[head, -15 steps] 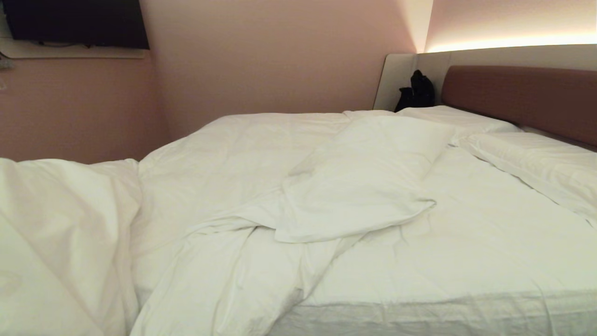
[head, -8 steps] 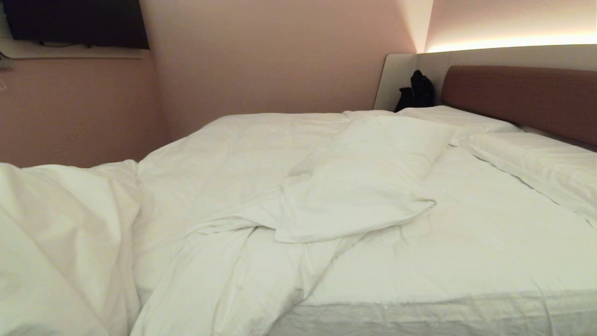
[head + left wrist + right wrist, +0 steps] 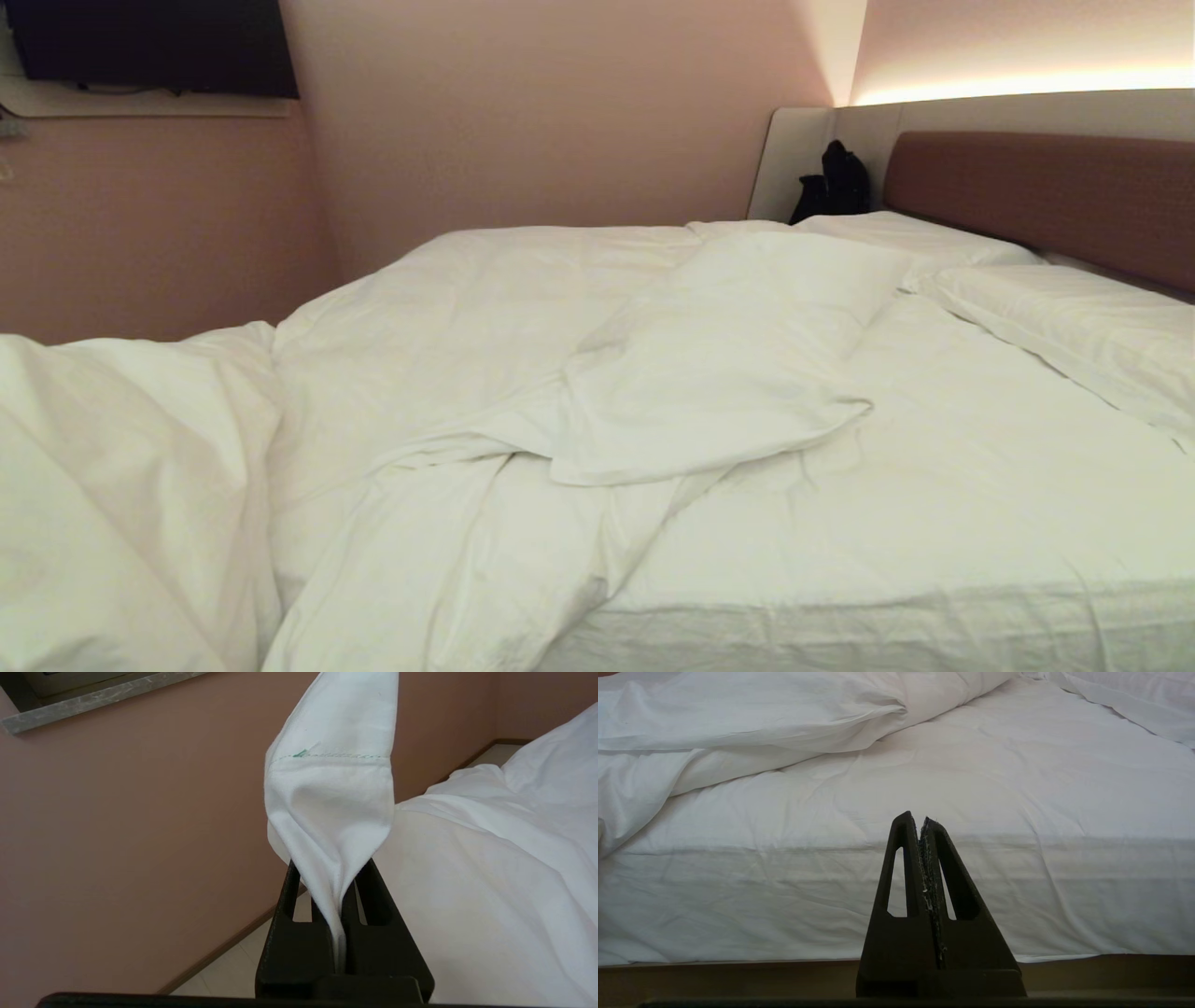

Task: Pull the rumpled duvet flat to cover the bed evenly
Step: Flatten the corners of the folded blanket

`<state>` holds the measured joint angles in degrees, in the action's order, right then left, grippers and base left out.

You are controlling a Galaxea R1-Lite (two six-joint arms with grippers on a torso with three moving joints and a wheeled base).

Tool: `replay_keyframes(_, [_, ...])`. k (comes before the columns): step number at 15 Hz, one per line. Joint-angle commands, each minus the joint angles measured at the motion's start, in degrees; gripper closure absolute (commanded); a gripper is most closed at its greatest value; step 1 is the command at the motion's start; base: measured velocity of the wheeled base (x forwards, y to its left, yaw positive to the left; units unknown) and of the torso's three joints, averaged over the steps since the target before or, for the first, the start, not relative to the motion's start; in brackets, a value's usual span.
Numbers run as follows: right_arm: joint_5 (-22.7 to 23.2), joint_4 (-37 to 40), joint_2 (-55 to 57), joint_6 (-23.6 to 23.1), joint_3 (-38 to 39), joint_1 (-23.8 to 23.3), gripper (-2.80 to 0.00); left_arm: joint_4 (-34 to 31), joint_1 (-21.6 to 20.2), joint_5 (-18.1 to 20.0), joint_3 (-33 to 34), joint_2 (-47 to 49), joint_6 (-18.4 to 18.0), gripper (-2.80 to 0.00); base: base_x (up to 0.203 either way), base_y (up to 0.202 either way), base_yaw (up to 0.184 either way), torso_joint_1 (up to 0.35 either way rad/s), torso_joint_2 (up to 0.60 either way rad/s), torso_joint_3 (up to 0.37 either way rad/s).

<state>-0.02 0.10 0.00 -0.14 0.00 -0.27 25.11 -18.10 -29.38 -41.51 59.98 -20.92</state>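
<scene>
The lifted fold of the duvet (image 3: pixel 121 485) at eight o'clock has sunk lower against the wall. The left gripper (image 3: pixel 337 891) pinches its corner tight. The right gripper (image 3: pixel 922 830), clamped empty, faces the bed (image 3: pixel 878 896), where the duvet lies bunched centre-left.

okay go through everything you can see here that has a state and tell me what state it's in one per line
duvet: rumpled, folded back, a corner pinched and lifted
bed: part of the sheet uncovered
pillows: lying flat by the headboard
left gripper: shut on the duvet corner
right gripper: shut, empty, off the bed's side
</scene>
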Motion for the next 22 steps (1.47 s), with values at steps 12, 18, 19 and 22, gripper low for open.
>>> replay_keyframes(12, [0.0,0.0,0.1,0.0,0.0,0.0,0.00,0.2,-0.1,0.4,-0.3,-0.3,0.1,0.00,-0.010,0.000,0.000,0.001,0.00,0.000])
replay_keyframes(18, [0.0,0.0,0.1,0.0,0.0,0.0,0.00,0.2,-0.1,0.5,-0.4,-0.2,0.1,0.00,-0.186,0.000,-0.001,0.002,0.00,0.001])
replay_keyframes(19, [0.0,0.0,0.1,0.0,0.0,0.0,0.00,0.2,0.0,0.5,-0.2,-0.1,0.1,0.00,-0.114,0.000,0.002,-0.010,0.00,0.007])
replay_keyframes(22, [0.0,0.0,0.1,0.0,0.0,0.0,0.00,0.2,0.0,0.6,-0.2,0.1,0.1,0.00,0.000,0.000,0.000,0.000,0.00,0.000])
